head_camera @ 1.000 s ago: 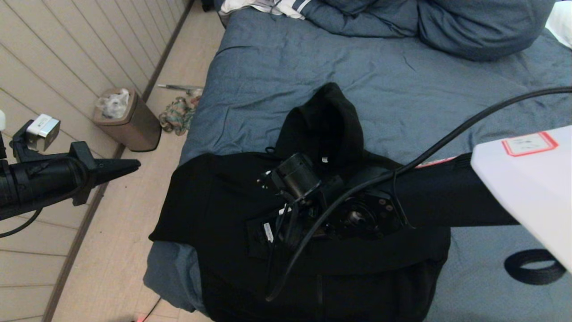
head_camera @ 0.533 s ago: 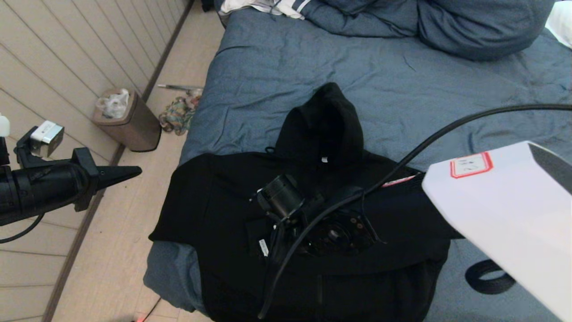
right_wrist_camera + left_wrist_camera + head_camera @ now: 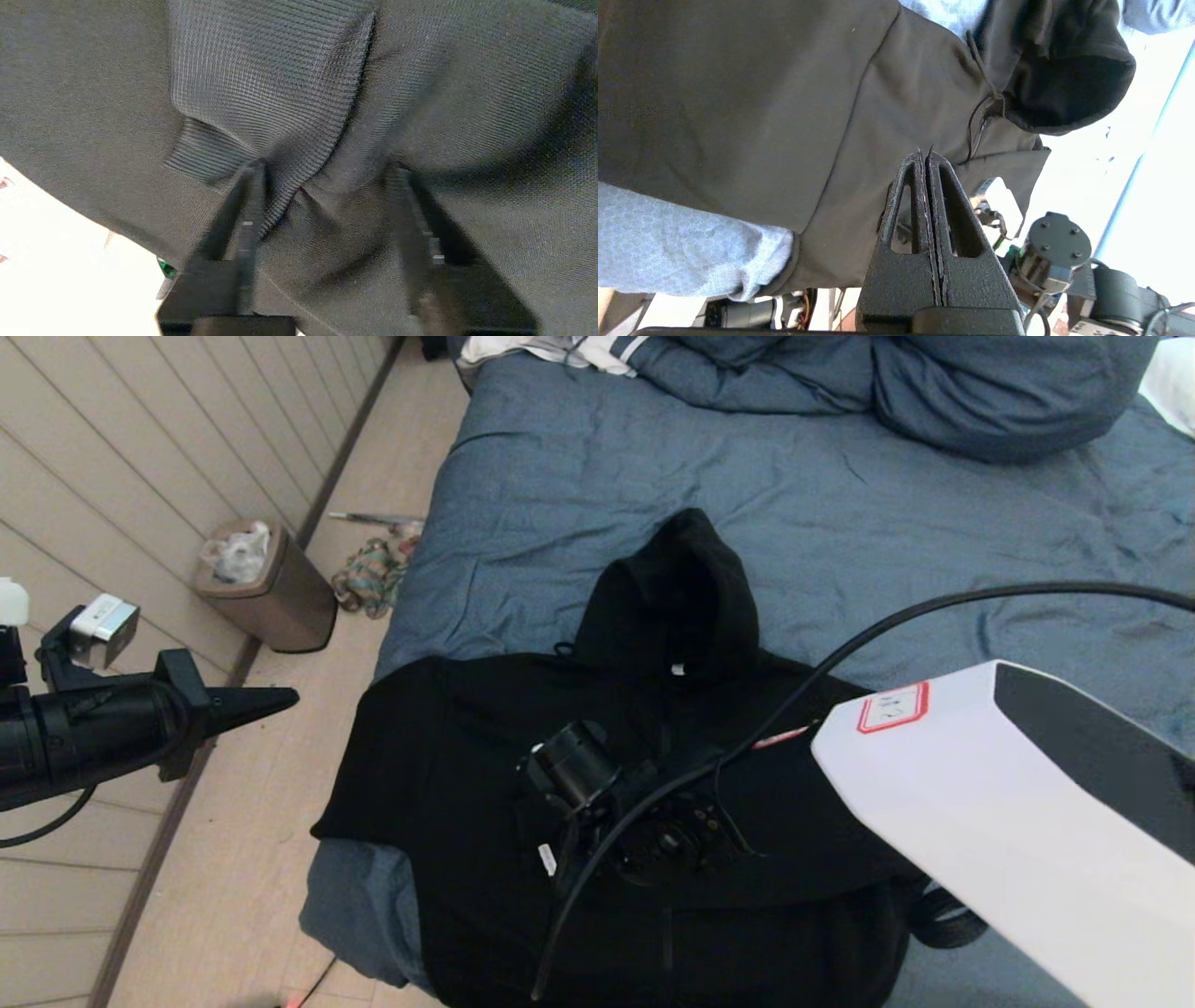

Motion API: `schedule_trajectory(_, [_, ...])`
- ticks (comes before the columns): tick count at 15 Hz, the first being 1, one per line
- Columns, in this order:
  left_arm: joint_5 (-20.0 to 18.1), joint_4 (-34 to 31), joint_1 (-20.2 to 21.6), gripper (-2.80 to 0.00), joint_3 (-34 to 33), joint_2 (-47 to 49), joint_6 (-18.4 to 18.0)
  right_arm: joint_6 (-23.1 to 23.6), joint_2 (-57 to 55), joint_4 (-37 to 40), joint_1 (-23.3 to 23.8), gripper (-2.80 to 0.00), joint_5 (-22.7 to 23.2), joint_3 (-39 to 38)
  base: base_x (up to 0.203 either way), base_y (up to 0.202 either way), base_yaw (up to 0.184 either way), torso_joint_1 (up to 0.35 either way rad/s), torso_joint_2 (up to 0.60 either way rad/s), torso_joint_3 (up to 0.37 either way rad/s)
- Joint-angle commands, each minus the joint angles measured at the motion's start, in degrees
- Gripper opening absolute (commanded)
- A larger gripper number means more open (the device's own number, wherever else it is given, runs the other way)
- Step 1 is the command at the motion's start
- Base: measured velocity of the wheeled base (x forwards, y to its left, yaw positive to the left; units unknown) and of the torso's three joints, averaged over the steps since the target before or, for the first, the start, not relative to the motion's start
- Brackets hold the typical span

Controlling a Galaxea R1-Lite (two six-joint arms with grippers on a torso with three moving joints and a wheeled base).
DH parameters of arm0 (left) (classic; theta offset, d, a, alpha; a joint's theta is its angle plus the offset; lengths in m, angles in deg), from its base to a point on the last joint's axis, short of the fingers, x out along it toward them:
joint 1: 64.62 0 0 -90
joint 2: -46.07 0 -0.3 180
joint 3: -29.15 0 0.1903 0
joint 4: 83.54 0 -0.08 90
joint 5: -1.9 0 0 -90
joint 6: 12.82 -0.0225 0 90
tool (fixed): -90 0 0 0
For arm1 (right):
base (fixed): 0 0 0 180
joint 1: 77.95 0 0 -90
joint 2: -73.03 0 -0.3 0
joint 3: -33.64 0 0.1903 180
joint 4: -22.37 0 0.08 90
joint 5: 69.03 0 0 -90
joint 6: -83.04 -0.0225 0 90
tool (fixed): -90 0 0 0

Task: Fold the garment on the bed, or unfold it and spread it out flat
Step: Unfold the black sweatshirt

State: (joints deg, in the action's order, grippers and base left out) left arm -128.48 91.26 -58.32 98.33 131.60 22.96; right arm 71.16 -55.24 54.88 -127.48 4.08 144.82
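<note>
The black hooded garment (image 3: 439, 756) lies on the near left corner of the blue bed (image 3: 653, 457), hood pointing away, lower part hanging over the near edge. My right gripper (image 3: 327, 168) presses down on the middle of the garment. Its fingers (image 3: 250, 205) stand apart, with a ribbed cuff (image 3: 261, 84) and a bunched fold of black fabric between them. In the head view its wrist (image 3: 597, 793) covers the fingertips. My left gripper (image 3: 280, 695) is shut and empty, parked over the floor left of the bed; its view shows the garment (image 3: 784, 116) beyond its tips.
A brown bin (image 3: 266, 588) and a multicoloured rag (image 3: 369, 579) sit on the floor by the panelled wall. Blue pillows (image 3: 980, 392) and a white striped cloth (image 3: 560, 350) lie at the bed's far end. A black cable (image 3: 840, 653) arcs over the garment.
My right arm has slid toward the near left over the garment and its fingers have drawn closer together. The left arm has barely shifted.
</note>
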Motion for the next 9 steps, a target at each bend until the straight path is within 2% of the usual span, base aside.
schedule_trajectory(1, [-0.2, 0.1, 0.0, -2.80, 0.1, 0.8, 0.3, -0.1, -0.9, 0.0, 0.1, -2.80, -0.1, -0.1, 0.000, 0.000, 0.000, 0.000, 0.00, 0.000])
schedule_trajectory(5, [-1.0, 0.1, 0.0, -2.80, 0.2, 1.3, 0.3, -0.2, 1.6, -1.1, 0.5, -2.80, -1.1, -0.4, 0.000, 0.000, 0.000, 0.000, 0.00, 0.000])
schedule_trajectory(9, [-1.3, 0.1, 0.0, -2.80, 0.1, 1.7, 0.3, 0.2, 14.4, -1.0, 4.2, -2.80, -2.0, -3.5, 0.000, 0.000, 0.000, 0.000, 0.00, 0.000])
